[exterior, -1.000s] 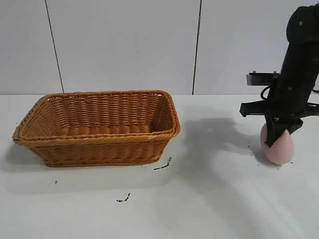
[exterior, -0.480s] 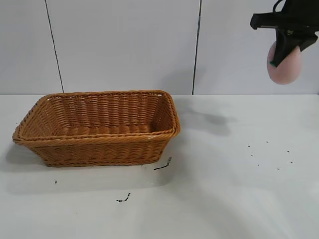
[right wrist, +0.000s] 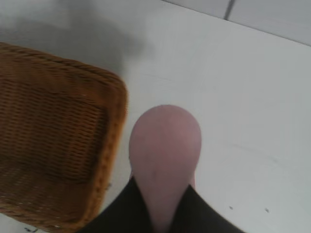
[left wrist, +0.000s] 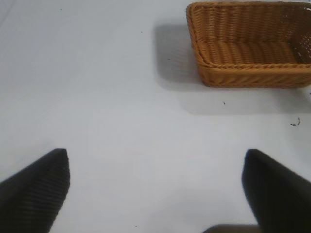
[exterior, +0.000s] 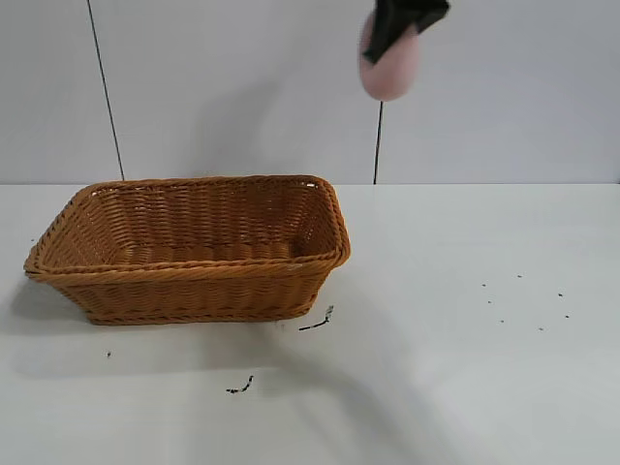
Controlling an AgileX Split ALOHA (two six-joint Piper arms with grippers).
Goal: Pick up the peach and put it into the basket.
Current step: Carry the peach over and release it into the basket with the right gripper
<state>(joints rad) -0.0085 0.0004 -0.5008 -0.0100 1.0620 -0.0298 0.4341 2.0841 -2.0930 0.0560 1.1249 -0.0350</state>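
In the exterior view, the peach is pinched high above the white table by the right gripper, just beyond the basket rim; release is best withheld until centred over it. In the wrist views, the left gripper is spread over bare table.

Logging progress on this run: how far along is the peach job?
Pickup looks done: the right gripper holds the peach high above the table. It hangs just beyond the basket, which is empty. Left: carry over it and release. The left gripper idles, open.
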